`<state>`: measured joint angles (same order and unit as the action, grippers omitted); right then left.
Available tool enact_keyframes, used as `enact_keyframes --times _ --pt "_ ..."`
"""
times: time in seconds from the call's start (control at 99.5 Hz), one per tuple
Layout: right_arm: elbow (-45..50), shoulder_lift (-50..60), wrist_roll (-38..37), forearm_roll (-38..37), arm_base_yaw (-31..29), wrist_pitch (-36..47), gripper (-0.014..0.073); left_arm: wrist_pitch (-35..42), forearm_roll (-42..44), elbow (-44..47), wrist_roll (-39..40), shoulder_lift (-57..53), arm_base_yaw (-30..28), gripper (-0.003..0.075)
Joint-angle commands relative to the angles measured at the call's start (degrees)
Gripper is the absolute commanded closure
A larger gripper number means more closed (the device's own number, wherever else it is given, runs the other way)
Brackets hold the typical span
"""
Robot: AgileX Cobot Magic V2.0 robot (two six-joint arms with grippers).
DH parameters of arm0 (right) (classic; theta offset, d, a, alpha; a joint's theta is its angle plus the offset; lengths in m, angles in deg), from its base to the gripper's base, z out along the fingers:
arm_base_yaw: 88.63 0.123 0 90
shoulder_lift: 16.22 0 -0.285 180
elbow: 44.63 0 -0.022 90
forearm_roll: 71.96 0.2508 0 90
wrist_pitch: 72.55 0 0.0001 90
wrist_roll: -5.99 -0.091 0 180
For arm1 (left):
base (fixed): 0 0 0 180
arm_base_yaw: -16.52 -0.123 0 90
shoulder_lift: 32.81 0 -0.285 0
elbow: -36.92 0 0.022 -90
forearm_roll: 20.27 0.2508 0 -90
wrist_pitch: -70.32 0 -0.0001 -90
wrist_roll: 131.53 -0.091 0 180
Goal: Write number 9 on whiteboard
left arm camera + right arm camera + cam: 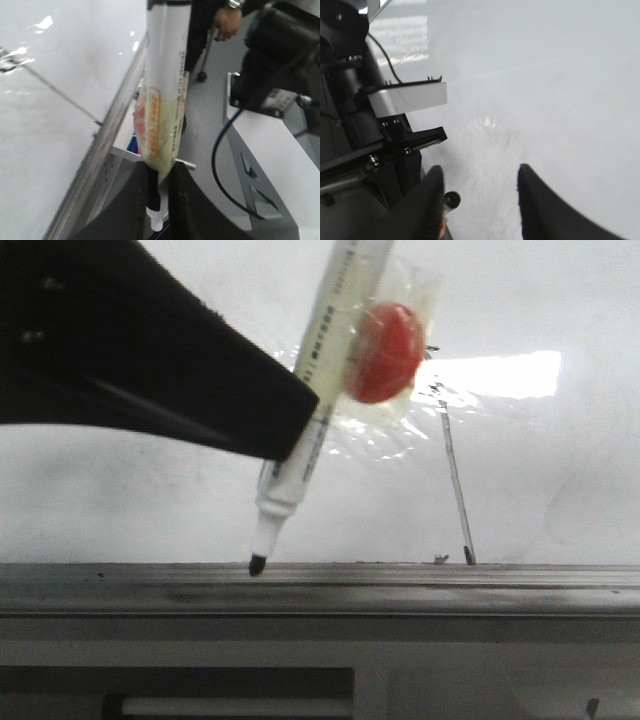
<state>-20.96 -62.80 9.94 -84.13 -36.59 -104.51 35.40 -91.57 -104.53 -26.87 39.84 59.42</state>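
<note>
My left gripper [285, 425] is shut on a white marker [335, 320] that has a red lump [385, 350] taped to its barrel. The marker's black tip [257, 565] is down at the grey ledge [450, 585] of the whiteboard [130, 500], left of the number 9 [455, 470], a thin black stroke with a small hook on top. In the left wrist view the marker [162, 100] sits between the fingers of my left gripper [159, 187], and the stroke [60, 92] shows on the whiteboard [40, 150]. My right gripper [479, 172] is open and empty, facing the whiteboard [550, 90].
A bright glare patch [500, 375] lies beside the 9's top. Below the ledge is a tray slot holding a white bar [235, 707]. A person's hand [227, 22] and the other arm's black housing [280, 65] are beside the board. A small black round end [451, 199] sits by one right finger.
</note>
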Motion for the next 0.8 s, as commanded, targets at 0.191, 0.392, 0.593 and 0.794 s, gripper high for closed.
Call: enact_keyframes --times 0.191,0.392,0.593,0.794 --pt "-1.82 5.80 -0.09 -1.34 -2.67 -4.28 0.0653 23.86 -1.91 -1.51 18.83 -0.80 0.12 0.0741" --pt "-1.46 5.80 -2.16 -1.63 -2.67 -6.28 0.0653 29.61 -1.87 -1.51 20.23 -0.16 0.12 0.0741" --pt "-1.46 5.80 -2.16 -1.79 -2.67 -6.28 0.0653 30.22 -1.87 -1.51 20.65 3.01 0.12 0.0741" --pt "-1.46 5.80 -2.39 -1.79 -2.67 -6.28 0.0653 32.59 -2.40 -1.51 20.64 4.93 0.12 0.0741"
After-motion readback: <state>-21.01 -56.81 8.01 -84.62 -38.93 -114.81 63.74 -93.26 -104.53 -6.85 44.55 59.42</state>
